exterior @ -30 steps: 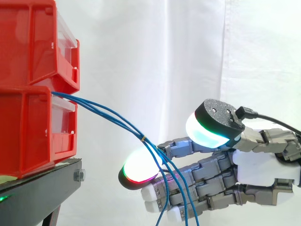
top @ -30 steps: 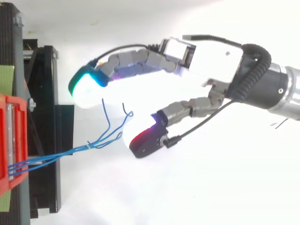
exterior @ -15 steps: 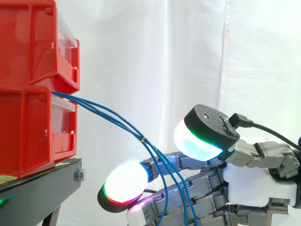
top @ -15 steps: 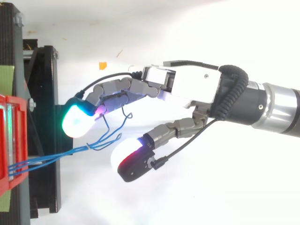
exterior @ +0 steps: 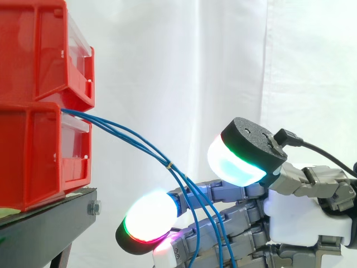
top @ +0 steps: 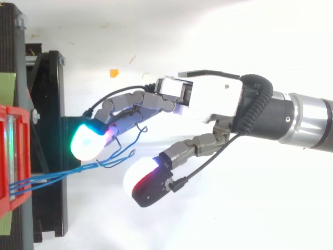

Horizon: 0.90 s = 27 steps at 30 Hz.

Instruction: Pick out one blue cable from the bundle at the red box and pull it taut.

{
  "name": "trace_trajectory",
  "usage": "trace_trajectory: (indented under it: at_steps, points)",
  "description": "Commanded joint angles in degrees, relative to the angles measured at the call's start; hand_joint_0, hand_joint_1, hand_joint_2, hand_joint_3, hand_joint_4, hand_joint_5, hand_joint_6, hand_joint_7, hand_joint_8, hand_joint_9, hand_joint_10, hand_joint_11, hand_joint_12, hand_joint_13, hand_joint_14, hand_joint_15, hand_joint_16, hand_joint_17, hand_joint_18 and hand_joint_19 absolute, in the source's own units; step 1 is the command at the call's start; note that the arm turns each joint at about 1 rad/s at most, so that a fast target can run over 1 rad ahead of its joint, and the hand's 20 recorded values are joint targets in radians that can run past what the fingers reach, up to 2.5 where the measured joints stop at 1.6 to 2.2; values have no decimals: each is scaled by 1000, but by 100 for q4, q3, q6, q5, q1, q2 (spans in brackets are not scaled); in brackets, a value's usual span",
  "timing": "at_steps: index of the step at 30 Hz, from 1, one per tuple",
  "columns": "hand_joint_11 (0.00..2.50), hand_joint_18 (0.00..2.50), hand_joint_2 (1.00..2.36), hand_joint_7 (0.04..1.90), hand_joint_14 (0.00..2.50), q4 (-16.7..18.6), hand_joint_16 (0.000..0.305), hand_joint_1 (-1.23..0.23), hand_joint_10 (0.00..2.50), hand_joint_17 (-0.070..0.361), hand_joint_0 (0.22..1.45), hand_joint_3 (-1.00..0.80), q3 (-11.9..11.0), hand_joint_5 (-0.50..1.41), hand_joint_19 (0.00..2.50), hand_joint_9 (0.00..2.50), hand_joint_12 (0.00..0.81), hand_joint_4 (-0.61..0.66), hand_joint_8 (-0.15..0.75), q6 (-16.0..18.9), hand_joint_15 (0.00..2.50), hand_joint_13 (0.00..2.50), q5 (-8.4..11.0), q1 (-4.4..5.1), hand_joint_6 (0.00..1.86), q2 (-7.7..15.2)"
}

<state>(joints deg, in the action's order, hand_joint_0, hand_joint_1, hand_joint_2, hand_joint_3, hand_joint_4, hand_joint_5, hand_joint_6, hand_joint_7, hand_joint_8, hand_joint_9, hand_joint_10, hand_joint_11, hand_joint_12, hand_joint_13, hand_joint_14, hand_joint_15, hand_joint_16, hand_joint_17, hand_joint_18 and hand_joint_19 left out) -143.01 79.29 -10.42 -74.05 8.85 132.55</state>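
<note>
Hand (top: 208, 99) has edged closer to the red box (exterior: 33, 151), fingers spread, nothing pinched. Blue cables (exterior: 128, 137) sag from the box front, ends between the fingers. Pinch still pending.

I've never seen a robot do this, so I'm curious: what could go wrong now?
The blue cables hang close together right at the fingers of the open hand, so it might pinch several. A small tie joins them, so pulling one may drag the others too.
</note>
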Motion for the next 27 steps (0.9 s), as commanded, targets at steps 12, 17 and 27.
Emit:
trace_trajectory:
  at_steps: [12,17,27]
  points:
    - [304,421,1000,860,8,291,42,-621,12,94,528,-500,-1,-142,497,721,298,194,251,49,192,617,-207,-6,503,-1]
    - [313,423,1000,856,8,317,42,-623,13,94,529,-500,-1,-141,506,724,298,194,251,93,197,621,-242,-6,503,7]
    - [311,428,1000,861,8,317,42,-625,13,94,529,-500,-1,-141,505,731,299,193,251,128,201,624,-382,-24,503,7]
